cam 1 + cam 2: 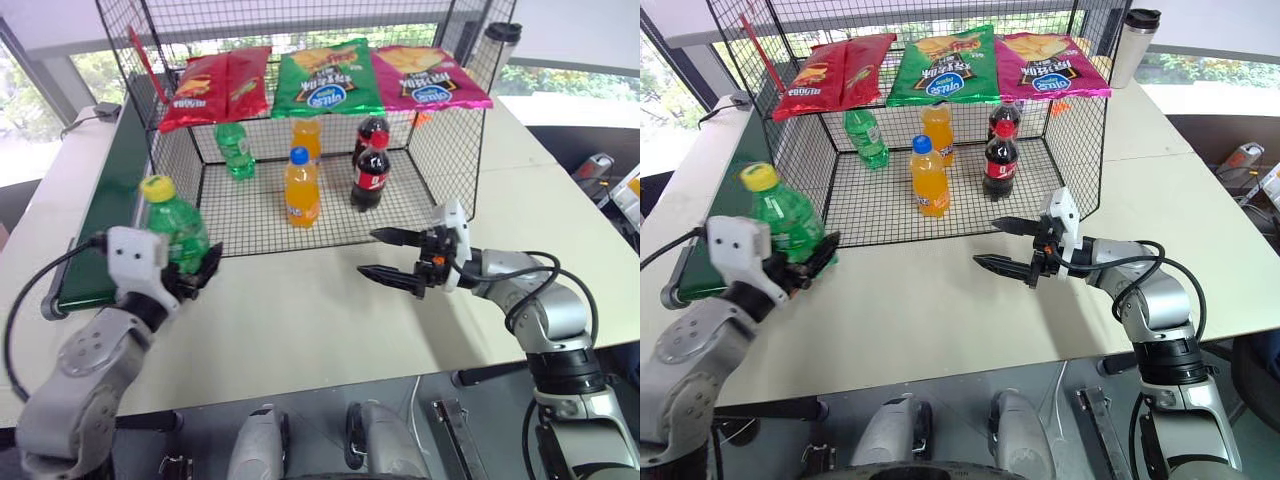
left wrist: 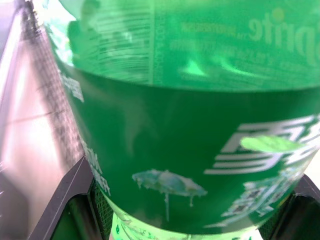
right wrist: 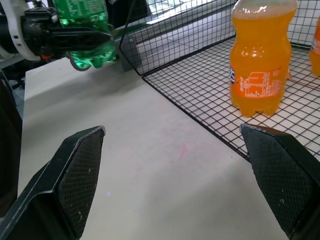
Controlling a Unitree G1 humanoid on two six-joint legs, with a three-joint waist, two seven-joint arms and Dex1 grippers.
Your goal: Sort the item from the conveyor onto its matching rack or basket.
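- Left gripper (image 1: pixel 190 278), lower left of the head views: clamped on the green soda bottle (image 1: pixel 178 230), fingers pinching its lower body. Bottle upright, yellow cap up, off the table.
- Held bottle sits at the left of the frame, just to the right of the conveyor (image 1: pixel 110 190) and beside the front left corner of the wire cage (image 1: pixel 420 175).
- Left wrist view: green label of the bottle right up against the camera, a black finger (image 2: pixel 65 200) on either side of its base.
- Right gripper (image 1: pixel 385 254), centre right of the frame: fingers spread apart, nothing between them, pointing toward frame left, hovering over the white table (image 1: pixel 300 320) just in front of the cage's front edge.
- Right wrist view: both fingers wide apart over bare tabletop; an orange soda bottle (image 3: pixel 260 55) on the cage grid floor at upper right, the held green bottle at upper left.
- Inside the cage: another green bottle (image 1: pixel 235 150) rear left, two orange bottles centre, two cola bottles (image 1: pixel 370 165) right.
- Slanted top shelf carries three snack bags: red (image 1: pixel 215 85), green (image 1: pixel 325 75), pink (image 1: pixel 430 75).
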